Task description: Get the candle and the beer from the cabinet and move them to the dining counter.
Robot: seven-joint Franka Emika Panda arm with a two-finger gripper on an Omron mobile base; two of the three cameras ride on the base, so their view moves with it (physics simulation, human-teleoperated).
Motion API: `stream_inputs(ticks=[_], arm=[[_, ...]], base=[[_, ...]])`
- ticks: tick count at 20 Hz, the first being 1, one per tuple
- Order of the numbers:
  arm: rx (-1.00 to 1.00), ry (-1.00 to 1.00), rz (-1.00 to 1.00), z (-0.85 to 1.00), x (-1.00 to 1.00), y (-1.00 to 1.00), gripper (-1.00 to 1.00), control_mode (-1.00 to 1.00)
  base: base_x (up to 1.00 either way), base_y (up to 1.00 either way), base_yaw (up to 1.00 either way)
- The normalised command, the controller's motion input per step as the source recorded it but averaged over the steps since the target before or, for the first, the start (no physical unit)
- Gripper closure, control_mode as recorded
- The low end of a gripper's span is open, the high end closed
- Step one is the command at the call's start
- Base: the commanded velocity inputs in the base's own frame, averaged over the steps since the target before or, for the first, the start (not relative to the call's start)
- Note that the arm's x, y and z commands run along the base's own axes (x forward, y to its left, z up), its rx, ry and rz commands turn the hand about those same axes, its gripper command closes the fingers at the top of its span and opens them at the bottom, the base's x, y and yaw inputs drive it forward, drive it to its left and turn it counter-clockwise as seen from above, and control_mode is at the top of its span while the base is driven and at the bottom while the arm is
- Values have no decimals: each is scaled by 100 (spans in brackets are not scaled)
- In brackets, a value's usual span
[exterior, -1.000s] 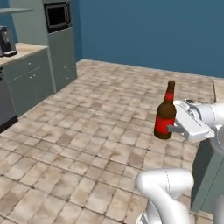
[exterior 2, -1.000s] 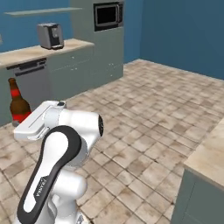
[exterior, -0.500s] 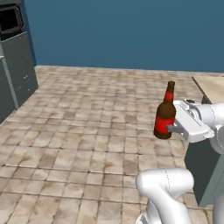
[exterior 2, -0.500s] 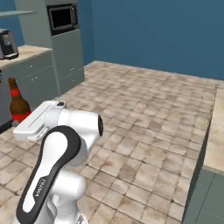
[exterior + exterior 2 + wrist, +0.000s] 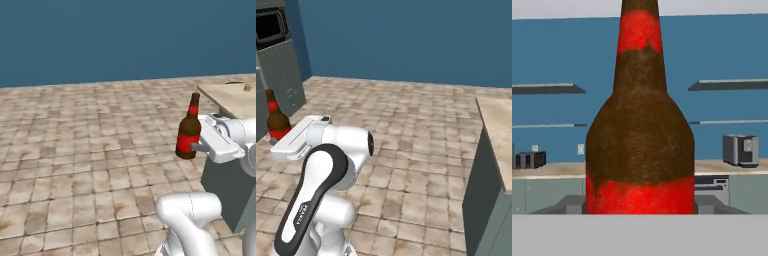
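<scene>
One bottle, the beer (image 5: 189, 135), is gripped upright in the gripper (image 5: 196, 147). Carrying is under way; next it should be set on the dining counter (image 5: 235, 98) at two o'clock.

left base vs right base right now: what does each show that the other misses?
Left base: a small tan candle sitting on the dining counter, and the tool closed on the beer at its red label. Right base: a grey-green cabinet with a dark microwave at far left. Both: the upright beer, the counter's marble top, tiled floor, blue wall.
</scene>
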Motion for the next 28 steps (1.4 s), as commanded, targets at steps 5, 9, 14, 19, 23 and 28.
stream_inputs(ticks=[5, 9, 14, 19, 23, 28], arm=[[0, 0, 0, 0, 0, 0, 100, 100], [0, 0, 0, 0, 0, 0, 100, 100], [0, 0, 0, 0, 0, 0, 100, 100], [0, 0, 0, 0, 0, 0, 100, 100], [0, 0, 0, 0, 0, 0, 100, 100], [0, 0, 0, 0, 0, 0, 100, 100]], base=[[71, 67, -49], [70, 68, -49], [70, 70, -49], [69, 74, -48], [69, 78, -46], [70, 82, -44]])
